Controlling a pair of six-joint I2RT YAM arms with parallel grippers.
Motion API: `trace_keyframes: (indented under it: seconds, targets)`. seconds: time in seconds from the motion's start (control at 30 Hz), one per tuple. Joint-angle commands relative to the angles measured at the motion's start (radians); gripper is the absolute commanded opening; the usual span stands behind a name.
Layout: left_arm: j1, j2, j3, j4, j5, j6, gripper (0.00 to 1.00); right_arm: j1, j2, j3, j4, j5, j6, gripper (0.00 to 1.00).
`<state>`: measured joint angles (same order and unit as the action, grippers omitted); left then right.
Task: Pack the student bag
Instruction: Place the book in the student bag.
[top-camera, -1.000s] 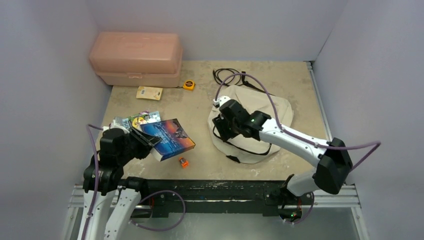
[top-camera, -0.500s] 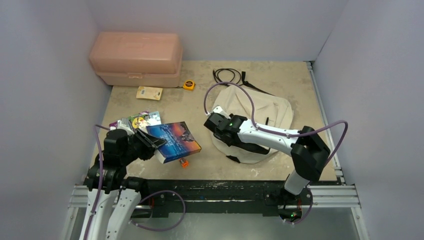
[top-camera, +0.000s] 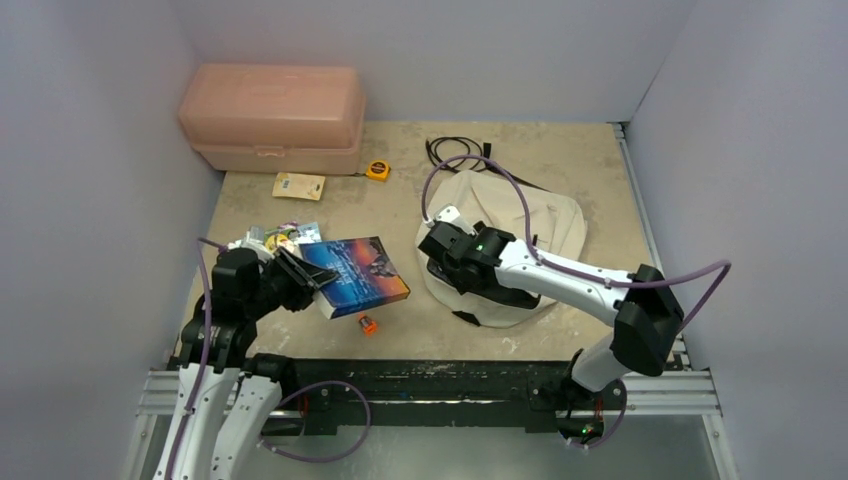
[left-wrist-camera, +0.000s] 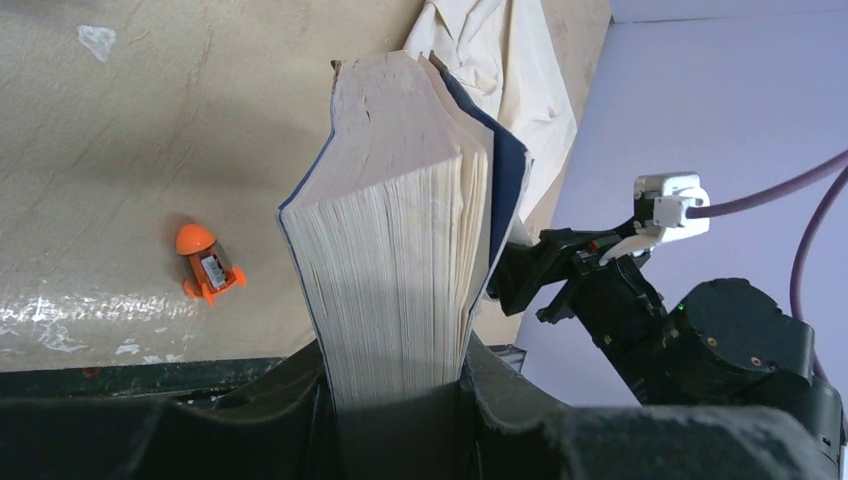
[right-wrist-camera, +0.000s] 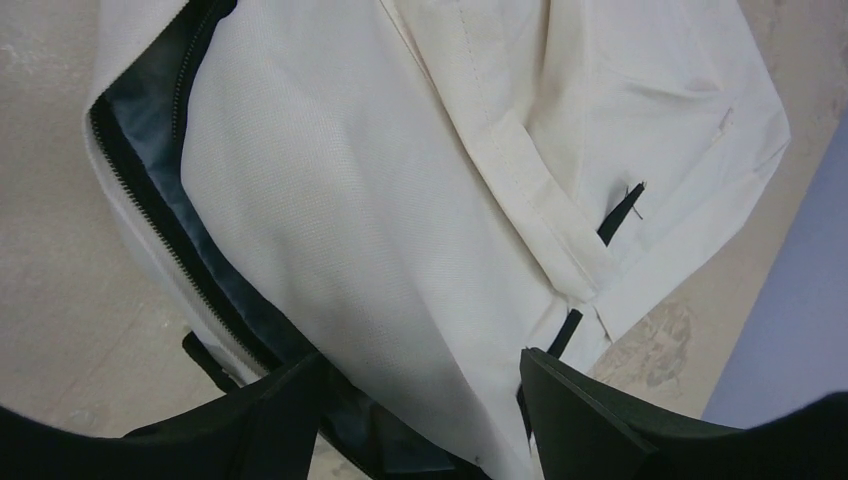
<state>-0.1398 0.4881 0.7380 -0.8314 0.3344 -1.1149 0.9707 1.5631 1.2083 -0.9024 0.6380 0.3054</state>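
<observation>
The student bag (top-camera: 545, 222), cream fabric with black zippers, lies flat at the centre right; its zipper gapes along its left edge (right-wrist-camera: 150, 215), showing dark lining. My right gripper (top-camera: 441, 250) sits over the bag's left part, open, with the top cream flap (right-wrist-camera: 400, 250) lying between the wide jaws and one finger (right-wrist-camera: 265, 410) low at the zipper gap. My left gripper (top-camera: 297, 280) is shut on a thick blue-covered book (top-camera: 357, 275), held off the table with its page edges (left-wrist-camera: 400, 250) toward the wrist camera and its free end pointing at the bag.
A pink plastic box (top-camera: 271, 118) stands at the back left, with a yellow tape measure (top-camera: 377, 170) and a yellow card (top-camera: 299, 185) in front of it. Colourful packets (top-camera: 283, 236) lie beside the left arm. A small orange object (top-camera: 368, 324) rests below the book. Black cords (top-camera: 455, 150) lie behind the bag.
The left arm has carried the book to the right, closer to the bag. The right gripper shifted a little to the right over the bag's left part and its jaws have widened.
</observation>
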Motion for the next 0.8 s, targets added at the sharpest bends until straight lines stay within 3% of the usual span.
trace_keyframes:
  seconds: [0.0,0.23,0.5,0.63,0.7,0.77]
  targets:
    - [-0.001,-0.001,0.029,0.208,0.077,-0.022,0.0,0.0,-0.045,-0.001,-0.016,-0.047,0.029,0.76]
    - [-0.001,0.013,0.028,0.224,0.099,-0.021,0.0,0.0,-0.061,-0.003,-0.052,-0.027,0.07,0.72]
    - [-0.001,0.024,0.028,0.236,0.114,-0.02,0.0,0.0,-0.144,-0.04,-0.045,0.0,0.1,0.57]
    - [-0.001,0.023,0.025,0.246,0.118,-0.026,0.0,-0.007,-0.143,-0.046,-0.031,0.075,0.122,0.25]
    - [-0.001,0.023,0.027,0.252,0.122,-0.03,0.0,-0.014,-0.097,-0.019,-0.053,0.12,0.143,0.24]
    - [-0.001,0.021,0.032,0.251,0.127,-0.031,0.0,-0.016,-0.052,-0.007,-0.067,0.166,0.173,0.31]
